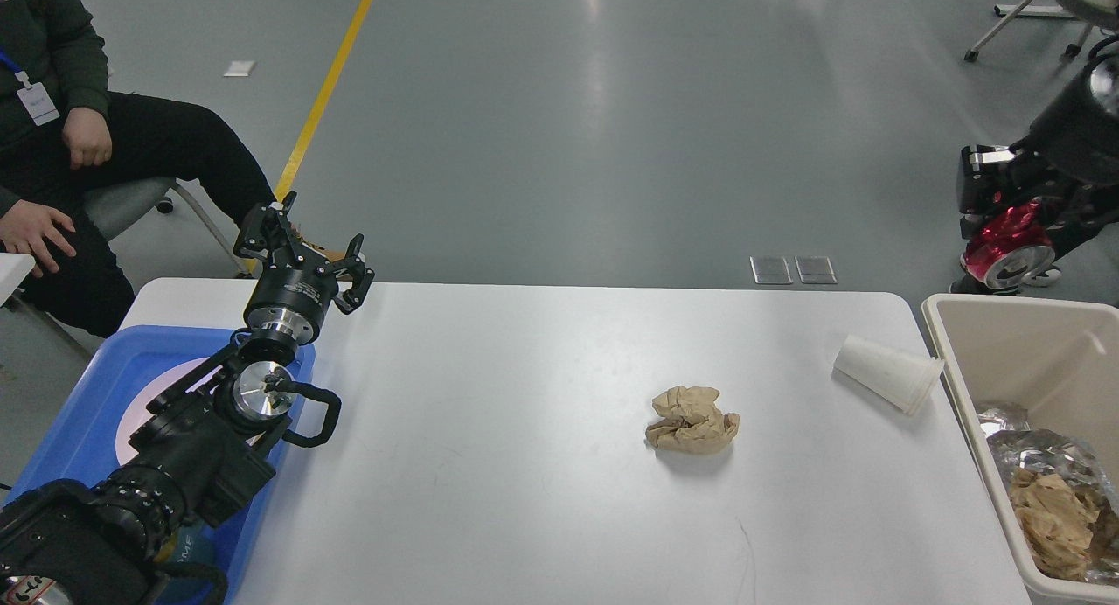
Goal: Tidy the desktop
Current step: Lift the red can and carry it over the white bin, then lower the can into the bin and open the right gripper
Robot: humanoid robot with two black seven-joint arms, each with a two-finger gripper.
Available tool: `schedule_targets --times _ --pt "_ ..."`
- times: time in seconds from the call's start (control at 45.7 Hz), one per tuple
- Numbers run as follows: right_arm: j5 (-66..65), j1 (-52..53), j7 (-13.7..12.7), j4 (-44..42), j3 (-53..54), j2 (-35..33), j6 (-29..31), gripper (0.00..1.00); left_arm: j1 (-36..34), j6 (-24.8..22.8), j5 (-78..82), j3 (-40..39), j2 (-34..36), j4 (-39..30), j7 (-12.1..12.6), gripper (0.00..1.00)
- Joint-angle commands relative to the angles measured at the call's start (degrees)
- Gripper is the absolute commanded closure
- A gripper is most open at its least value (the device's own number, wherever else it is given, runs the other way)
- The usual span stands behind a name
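1. Head view: the white surface (489, 465) fills the lower middle of the frame, wide and slightly glossy, with rounded far corners.
2. The left tool (302, 242) hangs above the surface's far left corner, fingers spread apart and holding nothing.
3. The left arm (201, 439) comes in from the bottom left, rises over a blue tray (79, 413) that sits on the surface's left end, and bends upward at the wrist so the tool points away toward the floor.
4. The right tool (1005, 220) is off the surface, up at the right edge, above the far end of a beige bin (948, 360); it grips a red can (1005, 251).
5. A crumpled brown paper ball (692, 421) lies on the surface right of centre, well apart from both tools.
6. A white paper cup (887, 373) lies on its side near the surface's right edge, just beside the bin.
7. Inside the bin are foil and more crumpled brown paper.
8. A seated person (61, 150) is at the far left, beyond the surface.
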Motion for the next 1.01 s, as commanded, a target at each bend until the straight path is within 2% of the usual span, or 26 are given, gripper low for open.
schedule_targets --times 0.0,0.35,0.547,0.701,0.854,0.985 --pt "-1.09 -0.84 -0.10 -1.87 0.16 0.09 -0.01 1.00 -0.07 0.00 0.00 0.00 0.00 0.00 0.00 0.04" --pt "-15.33 -20.34 -0.10 -19.89 -0.02 0.70 -0.43 1.00 -0.07 0.00 0.00 0.00 0.00 0.00 0.00 0.04" --pt "-16.48 -32.30 -0.10 -21.74 -0.10 3.69 -19.22 1.00 -0.07 0.00 0.00 0.00 0.00 0.00 0.00 0.04" --pt "-19.20 -44.77 -0.71 -23.84 -0.81 8.70 -32.85 1.00 -0.07 0.00 0.00 0.00 0.00 0.00 0.00 0.04" --pt "-19.64 -55.68 -2.82 -28.76 -0.81 12.56 -39.28 1.00 -0.07 0.00 0.00 0.00 0.00 0.00 0.00 0.04" --pt "-20.17 -62.97 -3.00 -35.00 -0.72 14.85 -41.82 1.00 -0.07 0.00 0.00 0.00 0.00 0.00 0.00 0.04"
